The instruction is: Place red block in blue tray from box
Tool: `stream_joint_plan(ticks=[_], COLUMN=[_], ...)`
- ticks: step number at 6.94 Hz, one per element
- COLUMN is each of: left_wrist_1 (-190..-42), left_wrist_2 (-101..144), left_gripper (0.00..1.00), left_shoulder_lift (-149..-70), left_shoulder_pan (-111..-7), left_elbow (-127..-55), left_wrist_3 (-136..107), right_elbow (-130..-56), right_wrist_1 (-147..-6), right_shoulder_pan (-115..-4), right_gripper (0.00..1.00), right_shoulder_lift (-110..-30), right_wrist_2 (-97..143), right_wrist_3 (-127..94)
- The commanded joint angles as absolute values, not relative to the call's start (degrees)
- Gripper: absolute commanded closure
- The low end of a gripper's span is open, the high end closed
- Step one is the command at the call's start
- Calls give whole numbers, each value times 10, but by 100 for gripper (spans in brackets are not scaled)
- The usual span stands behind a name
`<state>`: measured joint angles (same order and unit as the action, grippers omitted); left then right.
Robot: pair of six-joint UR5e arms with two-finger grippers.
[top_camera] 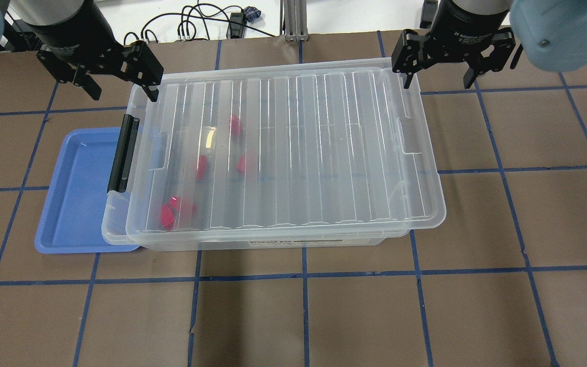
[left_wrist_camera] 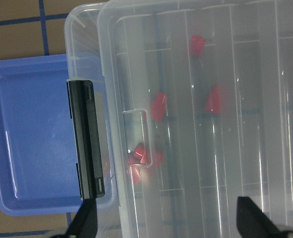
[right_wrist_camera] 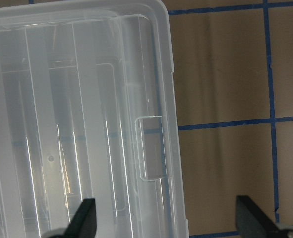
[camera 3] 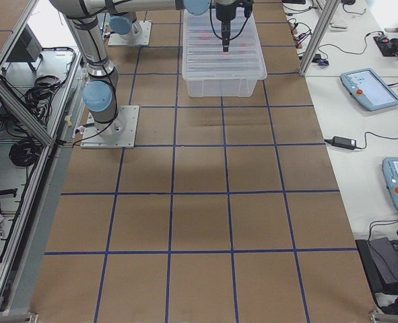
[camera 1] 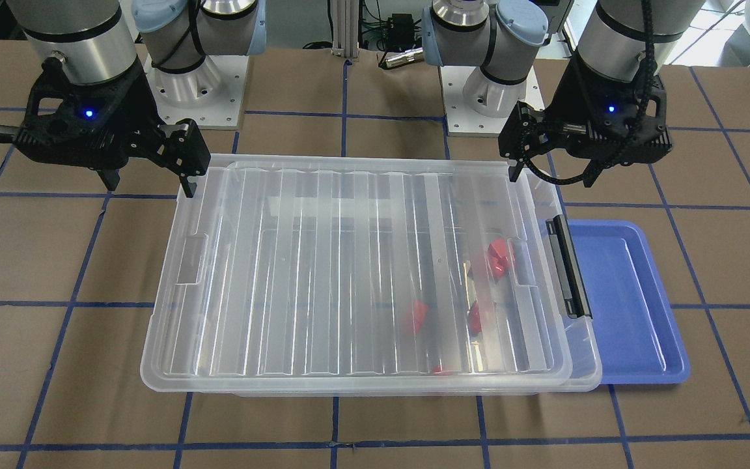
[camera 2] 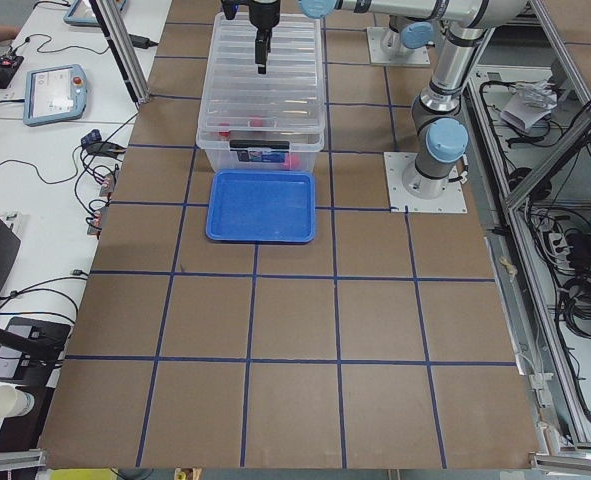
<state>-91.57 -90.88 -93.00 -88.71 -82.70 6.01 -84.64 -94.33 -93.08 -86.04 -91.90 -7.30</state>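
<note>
Counting one box (top_camera: 324, 153), one blue tray (top_camera: 79, 204), several red pieces (top_camera: 202, 167) boxed below left gripper (top_camera: 120, 92). Left and right gripper (top_camera: 437, 81) spread wide, empty. Label (top_camera: 293, 243) unreadable.

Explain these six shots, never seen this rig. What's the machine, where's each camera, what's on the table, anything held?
It is two robot arms bolted at a table with a taped grid, each ending in a two-finger gripper. Two pictures come from fixed cameras above: one faces the robot, one looks over its shoulders. Two come from the table's ends. Two come from cameras on the wrists, looking down past the fingers. On the table stands a clear box with its ribbed lid on and a black latch handle at one end. Several red pieces show through the lid. A blue tray lies empty beside the latch end. The left gripper and right gripper hover above opposite ends of the box, both open and holding nothing.
</note>
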Motion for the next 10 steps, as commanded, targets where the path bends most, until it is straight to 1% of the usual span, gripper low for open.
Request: stream_joint_plan(ticks=[1, 6, 7, 10], left_wrist_1=[-915, -916, -916, -915], left_wrist_2=[-909, -911, -907, -909], left_gripper=[0, 0, 0, 0], left_shoulder_lift=[-932, -924, -930, -929], left_shoulder_pan=[-886, -887, -882, -888], left_elbow=[-826, -830, -826, -828], left_wrist_3=[60, 61, 62, 60], right_elbow=[-846, -855, -879, -941], right_wrist_1=[-943, -945, -961, -1081], right_shoulder_pan=[-931, -909, -906, -895], right_gripper=[0, 0, 0, 0], right_shoulder_lift=[-860, -854, -851, -784], right_wrist_2=[-919, -917, -922, -940], right_wrist_3=[-73, -69, -65, -45])
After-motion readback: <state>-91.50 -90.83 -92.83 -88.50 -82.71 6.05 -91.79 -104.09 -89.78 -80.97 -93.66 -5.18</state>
